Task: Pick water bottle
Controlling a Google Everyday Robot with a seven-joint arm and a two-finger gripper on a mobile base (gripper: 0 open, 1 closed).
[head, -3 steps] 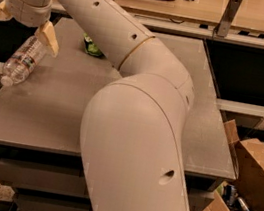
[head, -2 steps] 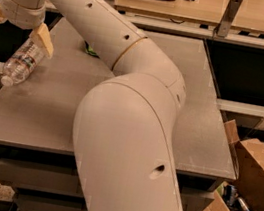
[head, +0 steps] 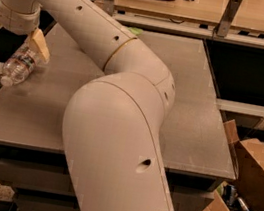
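The water bottle (head: 20,64) is clear and ribbed with a white-and-red label band. It lies tilted at the left edge of the grey table (head: 196,114), cap toward the lower left. My gripper (head: 14,38) hangs over the bottle's upper end at the far left. Its tan fingers (head: 39,43) are spread wide, one touching or just over the bottle's base end, the other off to the left beyond the table edge. The gripper is open and holds nothing. My white arm (head: 118,125) sweeps across the middle of the view and hides much of the table.
A sliver of something green (head: 134,29) shows behind the arm at the table's back. An open cardboard box (head: 238,207) with cans and other items stands on the floor at lower right. A wooden counter with metal posts (head: 229,13) runs along the back.
The arm's elbow has swung left and covers more of the table, hiding most of the green item. The gripper and bottle stay at nearly the same place at the left edge.
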